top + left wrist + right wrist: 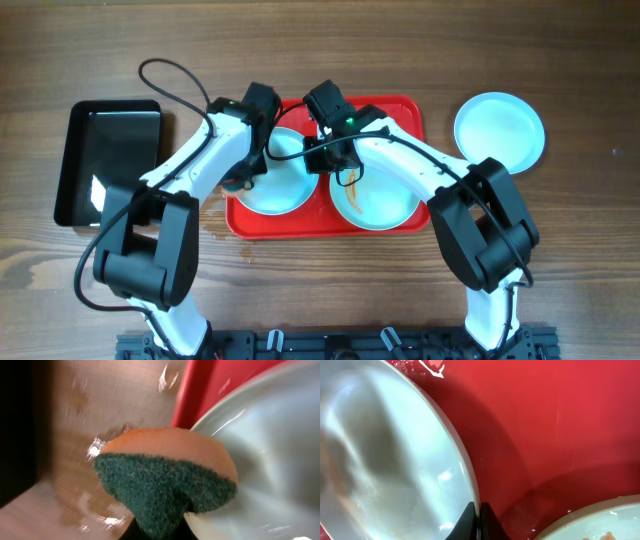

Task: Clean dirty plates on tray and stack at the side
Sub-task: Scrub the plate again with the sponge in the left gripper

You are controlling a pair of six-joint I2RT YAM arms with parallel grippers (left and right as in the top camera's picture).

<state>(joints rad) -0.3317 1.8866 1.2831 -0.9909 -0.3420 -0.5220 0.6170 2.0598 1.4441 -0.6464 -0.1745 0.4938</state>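
The left end effector [155,532] is clamped on a green-and-orange sponge [165,477]. The sponge sits at the rim of a plate [270,460] just to its right, by the edge of the red tray [210,390]. The right end effector [478,519] pinches that plate's far rim, fully closed. A streaked plate [600,520] lies just beside it, and a third plate [500,130] rests well apart on the bench [580,250].

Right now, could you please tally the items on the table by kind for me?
Trays: 2, red tray and black tray
Plates: 3, left plate and right plate on the red tray, third plate on the table beside it
Sponge: 1
Total: 6
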